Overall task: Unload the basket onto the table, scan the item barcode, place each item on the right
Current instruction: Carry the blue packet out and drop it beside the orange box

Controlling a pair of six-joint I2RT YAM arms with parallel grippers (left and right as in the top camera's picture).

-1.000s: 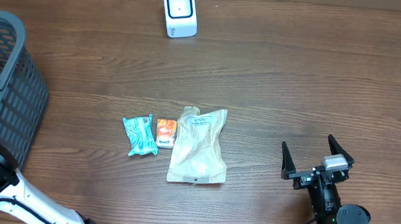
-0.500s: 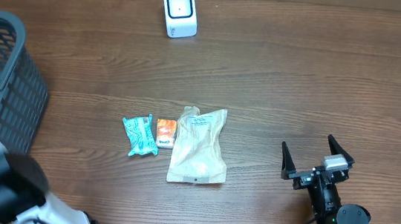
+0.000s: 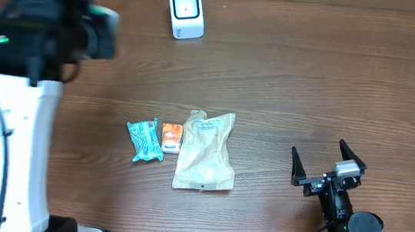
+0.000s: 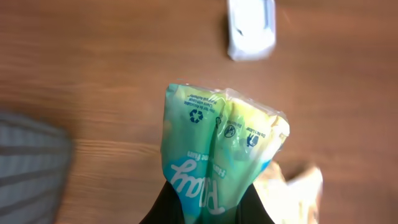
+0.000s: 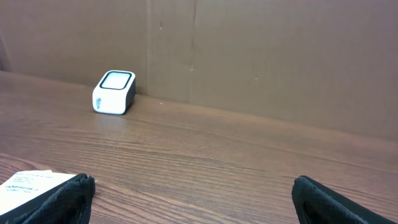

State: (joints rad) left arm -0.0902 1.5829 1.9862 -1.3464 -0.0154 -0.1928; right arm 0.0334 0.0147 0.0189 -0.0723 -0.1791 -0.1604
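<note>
Brown wood-grain table under a plain cardboard backdrop: that is the whole setting. A green and yellow packet [image 4: 217, 149] hangs in the air above it, clamped by its upper end in the left end effector [image 4: 208, 208], whose dark fingers are closed tight on the film. The face toward the wrist camera shows a recycling mark and small print, but no barcode that I can make out. The white scanner [image 4: 250, 28] stands on the table ahead of the packet, near the far edge and well apart from it.

Further out, a teal packet [image 3: 145, 140], a small orange packet [image 3: 171, 138] and a tan pouch [image 3: 205, 150] lie side by side mid-table. The right end effector [image 3: 327, 171] rests at the near right with its jaws wide apart, holding nothing.

The main risk, as I judge it, is a failed read: the code may sit on a hidden face, or a crease in the crinkled film may fold across it. Held at one end only, the packet could also droop or slip on the way over.

A grey basket [image 4: 28, 165] sits at the left edge; its inside is mostly out of sight, but I can see something green in it
</note>
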